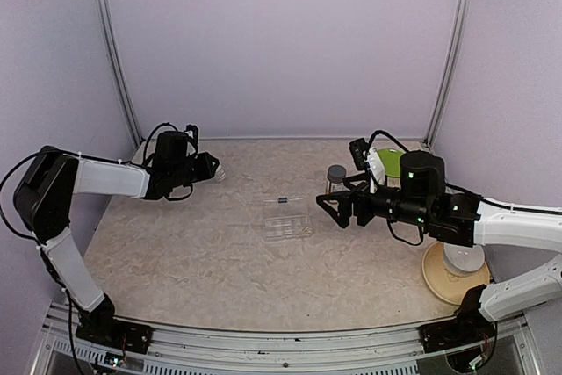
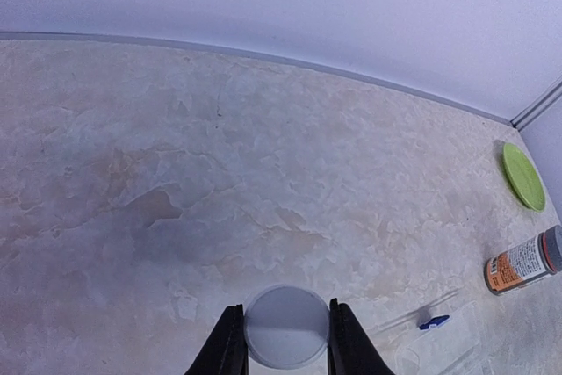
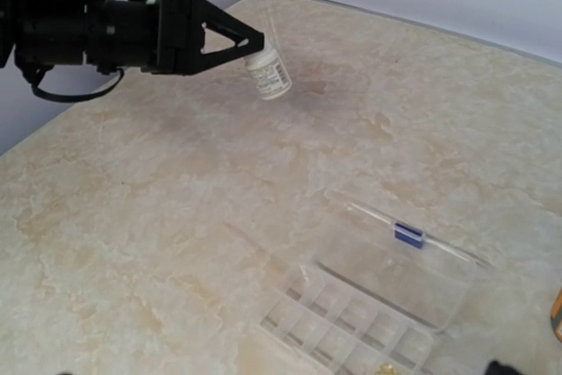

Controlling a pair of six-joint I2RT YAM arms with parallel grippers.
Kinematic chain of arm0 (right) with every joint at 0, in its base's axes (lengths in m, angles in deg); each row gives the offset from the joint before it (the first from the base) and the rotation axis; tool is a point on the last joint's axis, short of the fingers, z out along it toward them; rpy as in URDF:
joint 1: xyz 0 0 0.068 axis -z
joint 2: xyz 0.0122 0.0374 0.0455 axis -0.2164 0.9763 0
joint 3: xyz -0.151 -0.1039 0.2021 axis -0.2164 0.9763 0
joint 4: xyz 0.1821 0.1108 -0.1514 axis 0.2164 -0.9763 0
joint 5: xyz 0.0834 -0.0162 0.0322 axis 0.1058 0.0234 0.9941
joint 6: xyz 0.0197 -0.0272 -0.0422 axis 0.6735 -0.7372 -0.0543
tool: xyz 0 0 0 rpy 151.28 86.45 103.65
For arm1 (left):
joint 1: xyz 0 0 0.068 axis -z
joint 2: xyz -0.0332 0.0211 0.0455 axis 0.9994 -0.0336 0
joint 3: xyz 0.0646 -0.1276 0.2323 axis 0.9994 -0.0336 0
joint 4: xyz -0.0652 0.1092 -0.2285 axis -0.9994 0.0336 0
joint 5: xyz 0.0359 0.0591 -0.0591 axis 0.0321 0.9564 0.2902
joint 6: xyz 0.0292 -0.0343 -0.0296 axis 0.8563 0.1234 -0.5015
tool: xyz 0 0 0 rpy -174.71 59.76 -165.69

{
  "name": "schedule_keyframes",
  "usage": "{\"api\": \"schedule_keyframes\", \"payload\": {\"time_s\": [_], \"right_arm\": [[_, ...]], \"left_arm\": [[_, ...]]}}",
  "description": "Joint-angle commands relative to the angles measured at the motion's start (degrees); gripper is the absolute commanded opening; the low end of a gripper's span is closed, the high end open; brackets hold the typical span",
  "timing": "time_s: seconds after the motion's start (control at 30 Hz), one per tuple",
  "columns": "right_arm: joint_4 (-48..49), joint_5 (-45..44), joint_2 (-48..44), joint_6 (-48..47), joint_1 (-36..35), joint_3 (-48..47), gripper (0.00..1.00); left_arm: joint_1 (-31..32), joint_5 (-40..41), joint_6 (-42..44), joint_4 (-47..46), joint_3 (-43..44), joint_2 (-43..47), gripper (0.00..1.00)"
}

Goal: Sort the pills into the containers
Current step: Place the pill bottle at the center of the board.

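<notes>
Green plate (image 1: 391, 162) and capped bottle (image 1: 335, 178) stand beyond the pill box (image 1: 287, 226).

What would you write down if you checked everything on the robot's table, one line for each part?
Surface: marbled beige table, no spills seen.
Job's things: clear pill box lies open mid-table; one blue piece sits on its lid edge, and I cannot tell whether it is a pill or a clasp.
Clutter: grey-capped pill bottle, green plate, white bowl on a tan plate.
Grippers: left gripper jaws shut on a small bottle; right gripper jaws open, beside the box.
Cables: black loops at the wrists.
Surroundings: lilac walls, metal posts.
</notes>
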Motion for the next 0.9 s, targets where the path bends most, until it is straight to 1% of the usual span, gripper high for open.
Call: {"api": "schedule_keyframes", "payload": {"time_s": [0.0, 0.87], "right_arm": [[0.2, -0.6, -0.3, 0.5, 0.5, 1.1, 1.00], [0.5, -0.9, 0.3, 1.0, 0.6, 2.2, 1.00]], "left_arm": [[-0.6, 2.6, 1.4, 1.3, 1.5, -1.4, 0.00], [-1.5, 8.1, 3.0, 4.2, 4.8, -7.7, 0.00]]}}
